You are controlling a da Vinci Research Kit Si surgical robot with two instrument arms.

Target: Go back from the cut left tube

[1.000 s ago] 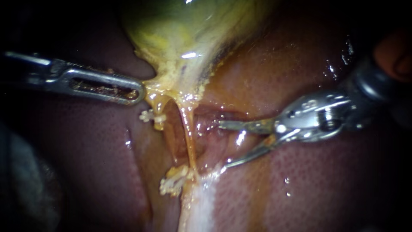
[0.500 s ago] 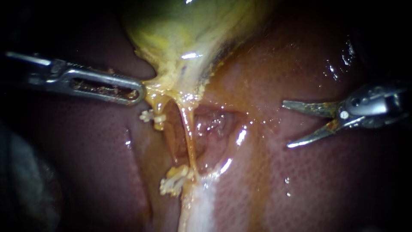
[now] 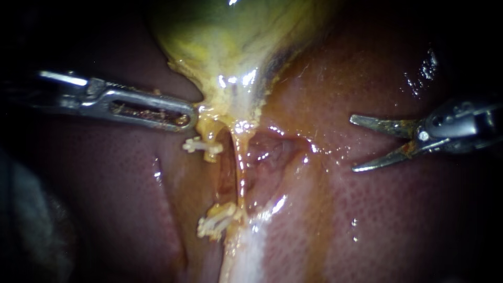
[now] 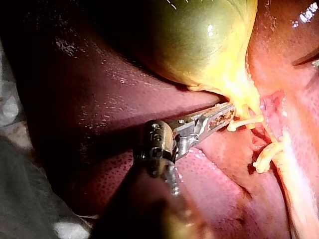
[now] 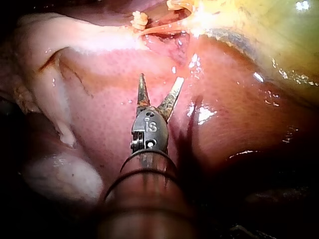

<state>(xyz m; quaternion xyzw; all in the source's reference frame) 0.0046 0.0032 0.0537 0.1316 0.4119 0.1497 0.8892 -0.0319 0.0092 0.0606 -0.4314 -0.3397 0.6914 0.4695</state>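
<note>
Your right instrument (image 3: 352, 144), its 2 stained metal blades standing apart and empty, is hovering over the red-brown liver (image 3: 398, 220), well clear of the cut left tube (image 3: 208, 132) it was beside 1 second ago. Your left instrument (image 3: 189, 119) is keeping its slotted steel jaws clamped on the neck of the yellow-green gallbladder (image 3: 236, 42) and is carrying the tube's clipped upper stump rightward.

The gallbladder (image 3: 225, 47) lies between left instrument (image 3: 192, 119), touching, and right instrument (image 3: 352, 144), well apart.

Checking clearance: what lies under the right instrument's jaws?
Bare, wet liver shows around the right instrument, whose jaws are open and empty; the strip directly beneath the metal is covered.
</note>
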